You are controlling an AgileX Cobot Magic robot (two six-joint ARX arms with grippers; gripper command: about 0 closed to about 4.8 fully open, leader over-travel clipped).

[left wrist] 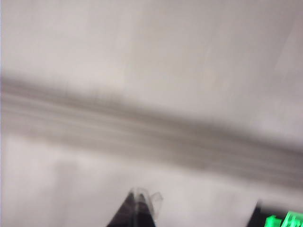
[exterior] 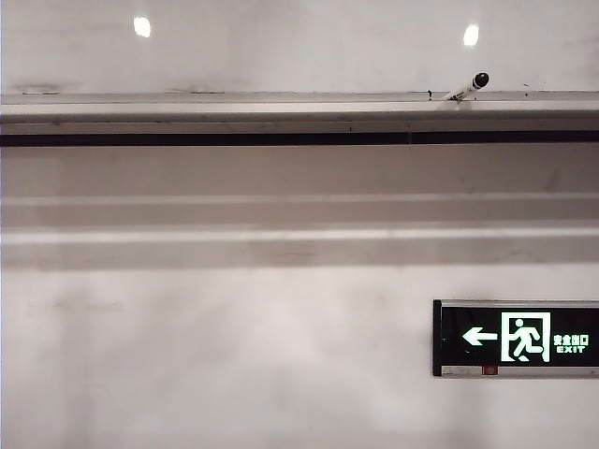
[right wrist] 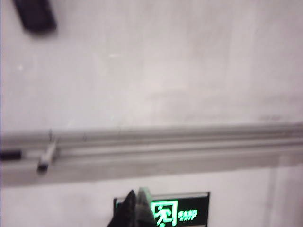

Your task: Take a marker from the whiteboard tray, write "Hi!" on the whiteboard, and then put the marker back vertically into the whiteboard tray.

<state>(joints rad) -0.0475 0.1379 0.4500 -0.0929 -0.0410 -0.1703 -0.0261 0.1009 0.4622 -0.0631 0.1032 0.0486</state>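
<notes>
One marker (exterior: pixel 467 88) tilted on tray (exterior: pixel 234 105), below whiteboard (exterior: pixel 299 47). Right gripper (right wrist: pixel 136 201) closed, empty, near exit sign (right wrist: pixel 177 213). Left gripper (left wrist: pixel 142 198) blurred; opening unclear.

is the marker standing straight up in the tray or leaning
Leaning. In the exterior view the marker rests in the whiteboard tray tilted, its black cap up and to the right against the whiteboard.

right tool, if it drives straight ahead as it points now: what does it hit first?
Probably the exit sign on the wall: the shut right tool points at its edge, below the whiteboard tray. The marker sits well off to one side. Depth is unclear in this blurred view.
</notes>
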